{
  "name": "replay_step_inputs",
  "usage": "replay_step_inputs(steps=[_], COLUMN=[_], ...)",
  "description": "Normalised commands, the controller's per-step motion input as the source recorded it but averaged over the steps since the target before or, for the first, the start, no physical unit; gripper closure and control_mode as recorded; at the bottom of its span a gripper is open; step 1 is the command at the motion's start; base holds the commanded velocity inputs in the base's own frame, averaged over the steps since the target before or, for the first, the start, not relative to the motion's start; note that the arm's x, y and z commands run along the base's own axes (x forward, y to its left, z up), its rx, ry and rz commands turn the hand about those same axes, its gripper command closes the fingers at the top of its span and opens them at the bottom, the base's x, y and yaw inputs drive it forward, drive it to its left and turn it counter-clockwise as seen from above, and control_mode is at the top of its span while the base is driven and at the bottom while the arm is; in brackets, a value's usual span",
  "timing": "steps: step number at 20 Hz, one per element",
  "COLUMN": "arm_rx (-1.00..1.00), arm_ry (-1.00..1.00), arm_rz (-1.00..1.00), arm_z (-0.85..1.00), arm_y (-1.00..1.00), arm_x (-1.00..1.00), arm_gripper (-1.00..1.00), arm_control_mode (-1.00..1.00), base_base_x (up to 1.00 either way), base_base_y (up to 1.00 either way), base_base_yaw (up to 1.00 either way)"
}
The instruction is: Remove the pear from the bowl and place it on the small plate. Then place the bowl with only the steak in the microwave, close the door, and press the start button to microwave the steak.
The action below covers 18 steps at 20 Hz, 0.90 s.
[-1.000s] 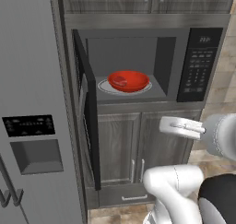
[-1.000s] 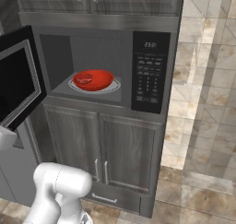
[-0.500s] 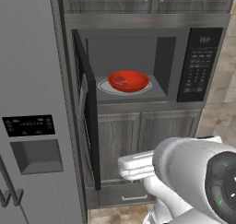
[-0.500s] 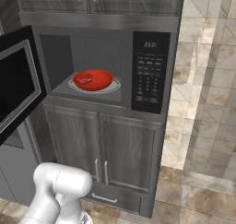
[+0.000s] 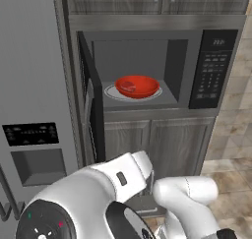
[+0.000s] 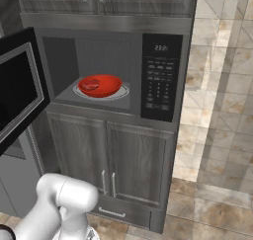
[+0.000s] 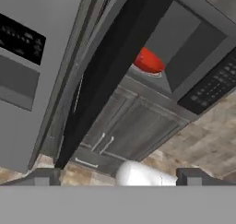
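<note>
Left base view: the bowl (image 5: 137, 86) sits on the white turntable (image 5: 112, 92) inside the microwave (image 5: 147, 68); a reddish piece at its left side is probably the steak, no pear is visible in it. The door (image 5: 92, 105) stands open, edge-on toward the camera.
Right base view: the door (image 6: 19, 88) swings out far to the left; the keypad (image 6: 160, 81) is on the right of the cavity.
Hand view: the claw (image 7: 118, 178) is in front of the door, above the level of its bottom edge (image 7: 108, 71), its tips wide apart and holding nothing.
Step in hand: closing the door, I judge — push on the outer face near the free edge and follow the arc.
Risk: a push near the hinge gives little turning.
</note>
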Motion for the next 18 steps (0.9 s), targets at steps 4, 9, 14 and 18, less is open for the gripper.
replay_step_inputs(steps=[4, 9, 14, 18], arm_rx=[-0.31, -0.21, -0.17, -0.11], arm_ry=[0.09, 0.07, 0.22, 0.37], arm_rz=[-0.04, -0.07, -0.01, 0.0], arm_z=[-0.44, -0.43, -0.29, -0.43], arm_y=[0.87, 0.48, 0.44, 0.18], arm_x=[0.22, 0.71, 1.0, 1.0], arm_gripper=[-1.0, -1.0, -1.0, -1.0], arm_control_mode=[-1.0, -1.0, -1.0, -1.0], base_base_x=[0.0, 0.0, 0.0, 0.0], base_base_y=[0.0, 0.0, 0.0, 0.0], base_base_yaw=[0.0, 0.0, 0.0, 0.0])
